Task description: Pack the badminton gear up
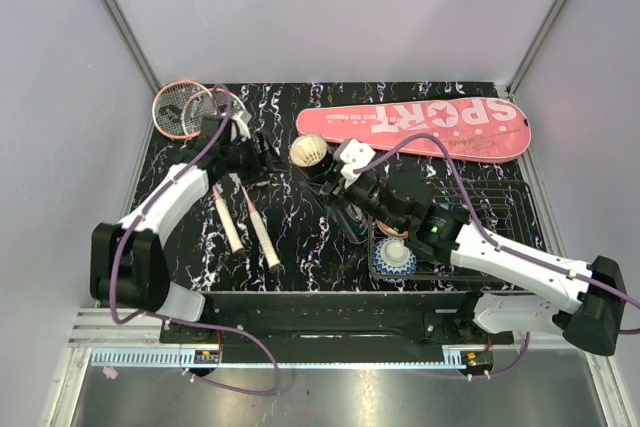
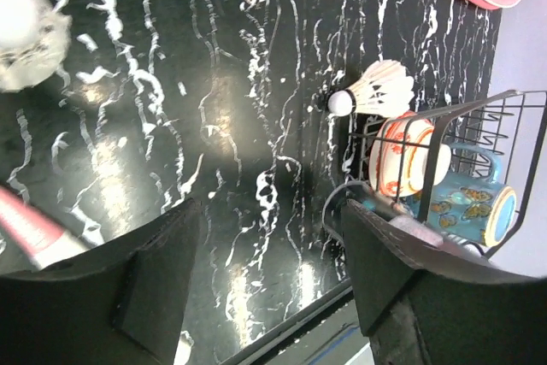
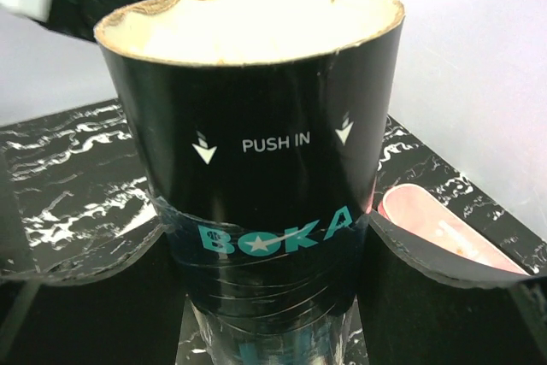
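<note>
My right gripper point(image 1: 338, 190) point(image 3: 265, 241) is shut on the long black tube point(image 1: 318, 169), held upright and tilted above the table. In the right wrist view the tube point(image 3: 256, 143) reads "PUSH IN" and "BOKA", and its top end is open. My left gripper point(image 1: 266, 153) point(image 2: 269, 215) is open and empty over bare table, just left of the tube. Two pink rackets point(image 1: 186, 107) lie at the far left, with their white handles point(image 1: 264, 237) pointing to the near edge. The pink SPORT cover point(image 1: 415, 129) lies at the back right. A white shuttlecock point(image 2: 376, 91) lies on the table beside the basket.
A black wire basket point(image 1: 495, 209) point(image 2: 513, 100) at the right holds a patterned cup point(image 2: 408, 164) and a blue mug point(image 2: 479, 203). A patterned bowl point(image 1: 393, 259) sits at its near left. A blurred white object point(image 2: 26, 32) shows at the upper left of the left wrist view. White walls enclose the black marbled table point(image 1: 300, 247).
</note>
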